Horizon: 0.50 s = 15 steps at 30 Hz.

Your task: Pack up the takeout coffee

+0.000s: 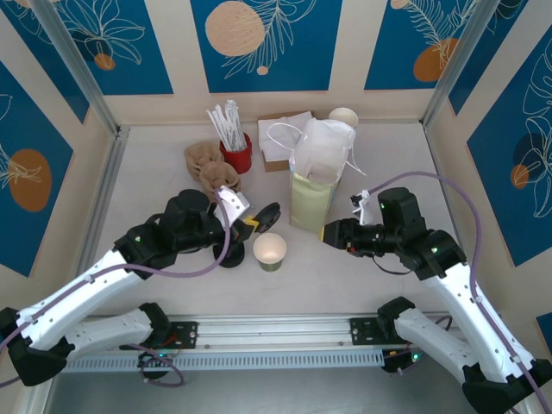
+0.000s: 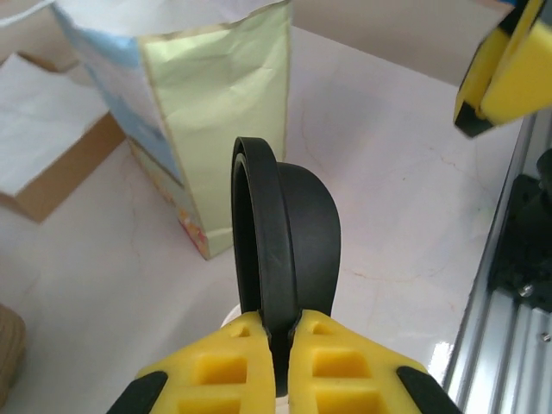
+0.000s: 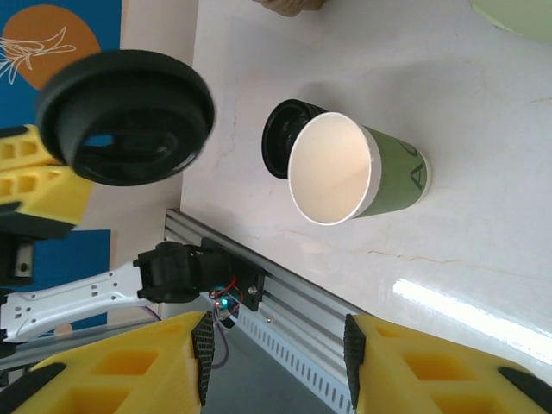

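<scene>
Coffee cup (image 1: pixel 269 251) stands lidless near the paper bag (image 1: pixel 312 203); I see my left claw (image 2: pixel 280 345) pinching a black lid (image 2: pixel 293 246), right claw (image 1: pixel 329 233) open.

cup (image 3: pixel 392 177) olive-green, cream inside | lid (image 2: pixel 289 233) black | bag (image 1: pixel 312 203) pale green

Bare table (image 1: pixel 319 280) right of cup (image 1: pixel 269 251), paper bag (image 1: pixel 310 203) behind
</scene>
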{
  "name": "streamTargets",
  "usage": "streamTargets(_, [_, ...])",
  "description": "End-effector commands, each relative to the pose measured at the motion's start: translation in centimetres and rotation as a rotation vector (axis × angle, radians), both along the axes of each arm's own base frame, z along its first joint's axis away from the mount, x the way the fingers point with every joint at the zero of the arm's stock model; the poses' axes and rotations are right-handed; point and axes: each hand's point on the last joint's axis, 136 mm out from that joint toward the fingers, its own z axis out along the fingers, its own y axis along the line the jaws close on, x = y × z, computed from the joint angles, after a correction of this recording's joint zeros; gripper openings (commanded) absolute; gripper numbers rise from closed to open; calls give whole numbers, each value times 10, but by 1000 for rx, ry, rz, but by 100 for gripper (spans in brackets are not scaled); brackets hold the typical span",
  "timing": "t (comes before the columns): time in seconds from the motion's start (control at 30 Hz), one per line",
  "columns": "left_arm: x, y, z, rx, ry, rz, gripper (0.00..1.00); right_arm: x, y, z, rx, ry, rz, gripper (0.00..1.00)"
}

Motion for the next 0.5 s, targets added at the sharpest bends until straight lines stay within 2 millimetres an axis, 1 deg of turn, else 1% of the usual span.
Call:
streamTargets(0.0, [-7,8,16,-100,137,40,5,5,9,2,81,-13,-7,47])
streamTargets(0.07, [-4,13,13,-123,205,77,5,4,11,-6,97,10,-11,47])
streamTargets(0.13, [1,20,6,-143,288,133,5,4,13,-14,106,40,-20,48])
streamTargets(0.27, [4,25,-2,-211,445,182,5,2,17,-29,121,91,-16,48])
streamTargets(0.47, [2,20,-17,-298,609,168,6,2,24,-50,139,129,-29,48])
